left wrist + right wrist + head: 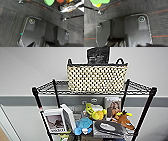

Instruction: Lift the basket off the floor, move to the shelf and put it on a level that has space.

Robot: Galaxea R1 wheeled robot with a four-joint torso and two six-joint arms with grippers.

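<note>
Nearest us in the head view, along the lower edge of the frame, toys and boxes crowd a lower tier of the shelf (145, 109): a white picture box (55, 121) at lower left, a blue plush (83, 125) in the middle, a yellow plush (98, 114) just above it, and a brown toy (124, 120) at lower right.

Above them, in the upper centre of the frame, the basket (96, 78) sits on the level (47, 87), the top wire grid between the post tops. We judge the main work done: the basket is off the floor (10, 18) and rests flat on a tier that had room. As far as we can see, nothing is left but to confirm it sits steady.

Its long axis runs left to right across the frame, parallel to the wall behind, with a broad checkered side facing us and a loop handle at each end. It stands upright, opening upward, with a dark packet (98, 55) poking out of it.

Both wrist views look down on dark carpet near the rack's feet. We cannot tell whether either gripper is wide or narrow, and neither appears to hold anything.
</note>
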